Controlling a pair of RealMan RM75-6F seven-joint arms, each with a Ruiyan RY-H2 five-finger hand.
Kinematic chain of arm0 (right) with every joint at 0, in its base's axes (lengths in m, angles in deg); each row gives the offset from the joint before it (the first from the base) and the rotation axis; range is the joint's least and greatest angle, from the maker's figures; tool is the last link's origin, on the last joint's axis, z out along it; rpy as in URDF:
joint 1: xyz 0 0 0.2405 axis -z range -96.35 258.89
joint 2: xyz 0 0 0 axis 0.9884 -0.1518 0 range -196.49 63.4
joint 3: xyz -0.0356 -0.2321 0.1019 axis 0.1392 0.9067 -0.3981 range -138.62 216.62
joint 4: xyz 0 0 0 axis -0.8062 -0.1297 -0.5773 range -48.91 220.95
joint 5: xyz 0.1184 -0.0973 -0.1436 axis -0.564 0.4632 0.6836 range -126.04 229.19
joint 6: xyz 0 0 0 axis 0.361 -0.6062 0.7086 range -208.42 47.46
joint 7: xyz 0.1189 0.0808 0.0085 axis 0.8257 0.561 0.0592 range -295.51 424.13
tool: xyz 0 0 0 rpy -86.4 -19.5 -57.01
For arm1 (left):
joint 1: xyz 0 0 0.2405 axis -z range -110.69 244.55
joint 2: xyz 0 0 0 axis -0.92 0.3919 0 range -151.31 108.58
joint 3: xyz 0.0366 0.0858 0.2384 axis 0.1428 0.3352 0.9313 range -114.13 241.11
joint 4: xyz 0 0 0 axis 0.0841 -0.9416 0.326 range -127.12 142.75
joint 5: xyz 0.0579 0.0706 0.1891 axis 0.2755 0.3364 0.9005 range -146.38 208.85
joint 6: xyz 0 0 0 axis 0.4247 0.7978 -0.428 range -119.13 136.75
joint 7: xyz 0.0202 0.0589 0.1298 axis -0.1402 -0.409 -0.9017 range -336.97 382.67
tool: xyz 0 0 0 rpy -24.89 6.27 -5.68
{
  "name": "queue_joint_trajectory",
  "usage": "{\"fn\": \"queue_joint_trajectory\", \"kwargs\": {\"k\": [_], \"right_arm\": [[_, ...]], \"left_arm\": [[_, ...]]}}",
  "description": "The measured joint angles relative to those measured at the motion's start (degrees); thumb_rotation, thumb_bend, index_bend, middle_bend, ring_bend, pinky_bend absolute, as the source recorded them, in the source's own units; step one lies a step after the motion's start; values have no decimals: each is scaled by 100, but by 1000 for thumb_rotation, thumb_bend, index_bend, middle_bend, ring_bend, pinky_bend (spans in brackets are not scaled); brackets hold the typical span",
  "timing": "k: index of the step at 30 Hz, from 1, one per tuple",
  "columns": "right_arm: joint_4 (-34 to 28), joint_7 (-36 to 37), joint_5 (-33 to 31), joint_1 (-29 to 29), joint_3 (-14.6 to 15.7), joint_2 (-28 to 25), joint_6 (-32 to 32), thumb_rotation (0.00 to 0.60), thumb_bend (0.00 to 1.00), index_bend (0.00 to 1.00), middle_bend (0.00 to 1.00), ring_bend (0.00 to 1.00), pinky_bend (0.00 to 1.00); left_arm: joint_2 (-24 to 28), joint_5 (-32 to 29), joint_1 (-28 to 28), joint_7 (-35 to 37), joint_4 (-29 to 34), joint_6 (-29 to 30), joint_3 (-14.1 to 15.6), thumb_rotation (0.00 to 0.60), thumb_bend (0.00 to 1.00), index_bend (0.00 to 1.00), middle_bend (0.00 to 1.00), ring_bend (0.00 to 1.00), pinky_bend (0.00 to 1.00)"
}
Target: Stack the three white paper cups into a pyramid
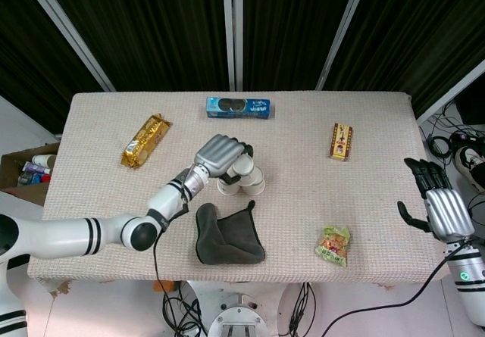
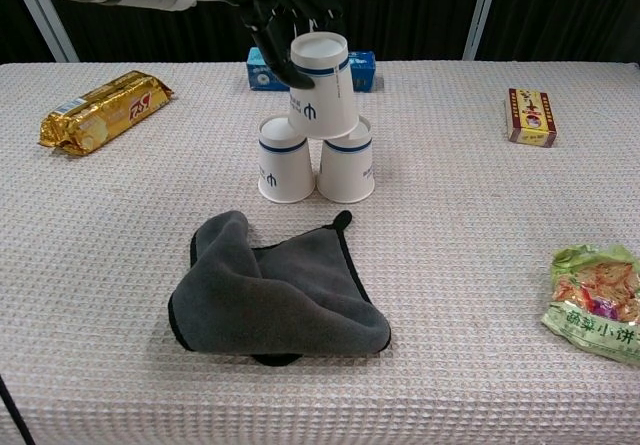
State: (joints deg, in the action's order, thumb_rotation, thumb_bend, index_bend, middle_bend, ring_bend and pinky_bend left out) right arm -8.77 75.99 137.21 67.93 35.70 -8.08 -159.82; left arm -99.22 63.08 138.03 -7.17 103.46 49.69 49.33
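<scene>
Two white paper cups with blue bands stand upside down side by side mid-table, the left cup (image 2: 285,170) and the right cup (image 2: 348,170). A third cup (image 2: 320,85) sits upside down above the gap between them, held by my left hand (image 2: 285,5), whose dark fingers wrap its back and left side. In the head view most of that cup (image 1: 244,167) shows beside my left hand. My right hand (image 1: 443,210) hovers off the table's right edge with fingers spread, holding nothing; the chest view does not show it.
A grey cloth (image 2: 275,293) lies crumpled in front of the cups. A blue biscuit box (image 1: 239,107) is behind them, a gold snack pack (image 2: 100,111) at the far left, a small red-yellow box (image 2: 530,116) at the right, a green snack bag (image 2: 595,300) near the right front.
</scene>
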Motion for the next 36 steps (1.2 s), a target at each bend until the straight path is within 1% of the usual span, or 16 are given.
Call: {"fn": "queue_joint_trajectory", "kwargs": {"k": [5, 8, 14, 21, 24, 30, 36], "right_arm": [[76, 82, 20, 33, -4, 20, 2, 600, 352, 0, 100, 9, 0], [105, 107, 42, 45, -12, 32, 2, 600, 353, 0, 100, 8, 0], [123, 110, 49, 55, -32, 59, 22, 600, 353, 0, 100, 9, 0], [138, 123, 33, 84, -54, 63, 26, 600, 353, 0, 100, 8, 0], [150, 136, 22, 95, -63, 68, 29, 600, 360, 0, 100, 8, 0], [194, 193, 14, 109, -75, 80, 44, 600, 367, 0, 100, 9, 0], [209, 235, 38, 120, -87, 83, 43, 600, 370, 0, 100, 9, 0]], "left_arm": [[-35, -499, 358, -271, -40, 153, 247, 600, 394, 430, 434, 310, 364], [22, -599, 444, -335, 28, 259, 351, 600, 395, 430, 433, 309, 364], [186, -680, 529, -310, 217, 351, 418, 600, 395, 430, 431, 309, 364], [195, -788, 629, -265, 200, 303, 521, 600, 385, 420, 421, 298, 361], [185, -834, 680, -226, 180, 235, 555, 600, 380, 384, 401, 284, 350], [211, -872, 739, -126, 178, 212, 605, 600, 340, 276, 332, 242, 323], [236, -849, 771, -80, 217, 250, 659, 600, 312, 251, 305, 226, 316]]}}
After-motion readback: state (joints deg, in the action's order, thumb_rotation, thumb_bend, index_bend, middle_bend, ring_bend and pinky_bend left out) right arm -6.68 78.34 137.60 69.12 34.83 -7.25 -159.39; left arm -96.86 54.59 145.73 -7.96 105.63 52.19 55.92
